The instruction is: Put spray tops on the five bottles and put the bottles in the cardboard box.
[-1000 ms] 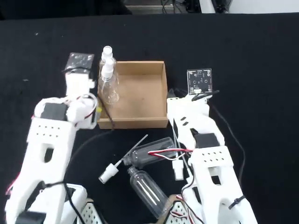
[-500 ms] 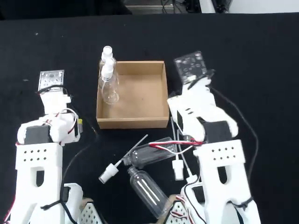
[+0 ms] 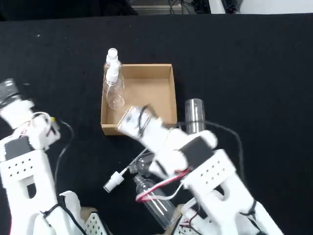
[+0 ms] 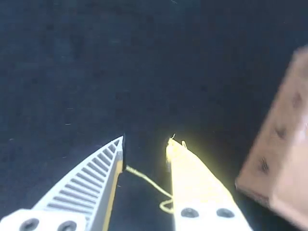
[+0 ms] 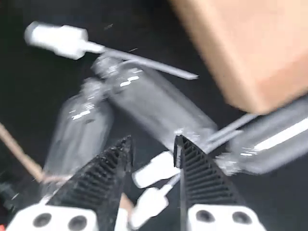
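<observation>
The cardboard box (image 3: 146, 98) holds two clear bottles with white spray tops (image 3: 113, 85) along its left wall. In front of it lie two topless bottles (image 3: 155, 199) (image 5: 149, 98) and a loose spray top (image 3: 114, 181) (image 5: 61, 38) with its long tube. My right gripper (image 5: 153, 147) hovers open just above these bottles, nothing between its fingers; two more white tops (image 5: 155, 169) lie under it. Another clear bottle (image 3: 194, 115) (image 5: 272, 142) lies right of the box's front corner. My left gripper (image 4: 144, 144) is open over bare table, left of the box (image 4: 281, 159).
The black cloth covers the whole table (image 3: 254, 63), with free room at the back and far right. My right arm (image 3: 195, 156) crosses over the bottles in front of the box. The left arm (image 3: 24, 142) sits at the table's left edge.
The left arm swung away from the box to the far left. The right arm swung left and down over the loose bottles, uncovering the bottle right of the box.
</observation>
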`<state>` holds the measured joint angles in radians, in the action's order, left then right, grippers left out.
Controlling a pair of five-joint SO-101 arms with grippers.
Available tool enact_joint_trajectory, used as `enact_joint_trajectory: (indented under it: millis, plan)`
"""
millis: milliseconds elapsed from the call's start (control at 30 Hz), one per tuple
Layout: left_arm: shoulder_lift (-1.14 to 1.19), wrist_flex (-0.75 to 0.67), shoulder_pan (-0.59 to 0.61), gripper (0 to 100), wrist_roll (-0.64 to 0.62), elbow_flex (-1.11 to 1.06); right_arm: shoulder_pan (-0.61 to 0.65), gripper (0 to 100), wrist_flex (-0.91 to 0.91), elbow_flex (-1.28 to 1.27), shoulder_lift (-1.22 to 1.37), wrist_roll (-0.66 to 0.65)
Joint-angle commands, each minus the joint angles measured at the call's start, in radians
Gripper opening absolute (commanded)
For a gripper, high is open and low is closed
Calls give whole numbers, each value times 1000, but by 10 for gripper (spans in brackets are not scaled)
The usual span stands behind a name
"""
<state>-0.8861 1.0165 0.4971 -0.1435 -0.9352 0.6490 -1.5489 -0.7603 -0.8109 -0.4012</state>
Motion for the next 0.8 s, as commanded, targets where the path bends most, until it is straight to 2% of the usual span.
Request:
enact_joint_trajectory:
  millis: [0, 167, 333, 567, 767]
  plan:
    - [-21, -32, 97, 63, -83, 12, 144, 131, 18, -68, 4, 74]
    - [-21, -63, 171, 63, -141, 12, 219, 130, 31, -74, 7, 180]
    - [-21, -71, 318, 63, -229, 19, 305, 132, 55, -79, 7, 284]
    - [-29, -216, 389, 63, -284, -54, 470, 136, 152, -157, 8, 345]
    - [-31, -224, 392, 63, -295, -61, 486, 270, 207, -240, 7, 445]
